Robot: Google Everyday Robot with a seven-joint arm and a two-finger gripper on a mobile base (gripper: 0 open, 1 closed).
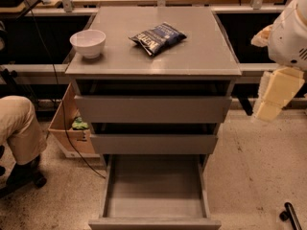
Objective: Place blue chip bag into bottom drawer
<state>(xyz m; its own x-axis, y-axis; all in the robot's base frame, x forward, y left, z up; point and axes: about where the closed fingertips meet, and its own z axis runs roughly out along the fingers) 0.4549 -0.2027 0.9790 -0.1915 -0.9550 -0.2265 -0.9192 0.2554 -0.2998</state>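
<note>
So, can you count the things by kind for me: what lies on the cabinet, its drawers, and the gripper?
White bowl: 1, on the cabinet top
Blue chip bag: 1, on the same top
Grey drawers: 3, only the bottom drawer open
Gripper: 1, right of the cabinet
Total: 6

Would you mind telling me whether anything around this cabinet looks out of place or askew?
Nothing looks spilled or damaged. The blue chip bag lies at an angle on the cabinet top, beside the upright white bowl. The bottom drawer stands pulled out. The gripper hangs right of the cabinet top.
</note>
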